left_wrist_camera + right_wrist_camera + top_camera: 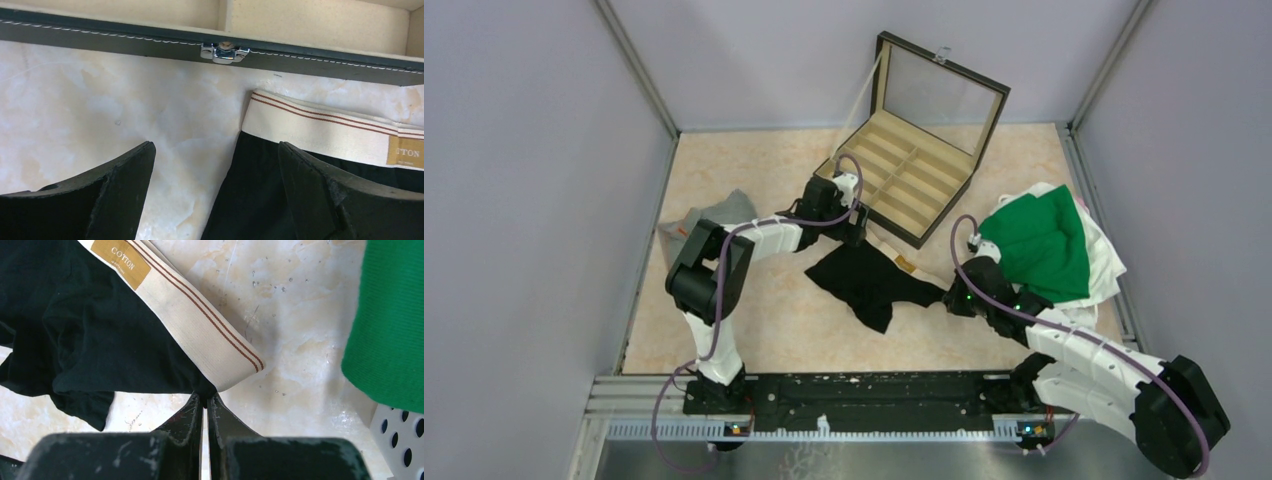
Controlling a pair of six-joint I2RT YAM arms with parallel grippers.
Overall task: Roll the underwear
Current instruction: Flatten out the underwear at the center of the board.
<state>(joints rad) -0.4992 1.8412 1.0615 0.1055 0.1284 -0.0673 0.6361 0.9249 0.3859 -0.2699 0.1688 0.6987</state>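
The rolling is judged to be hardly begun. On the table (774, 325), in front of the case (100, 31), the black underwear (869, 282) is seen lying spread out and a little crumpled, and no roll is formed in it. Its cream waistband (200, 325) is turned toward the case and lies just beside the case's front wall. The grey underwear (714, 215) is found to the left of the case in a loose heap, and it is touched by no arm. Both garments are therefore left to be rolled. For the black one, it seems that only the straightening is in hand.

The right gripper (205, 402) is held low over the table, in front of the case and to its right. Its fingers are pressed together, and the corner of the black underwear at the end of the waistband is pinched between the tips.

The left gripper (215, 150) is placed closer to the case, just before its front wall, and is pointed downward. Its fingers are spread wide and nothing is held. One finger is above the bare table and the other is above the black cloth. Whether the cloth is touched cannot be told.

A pile of green and white clothes (1039, 250) lies to the right of the case.
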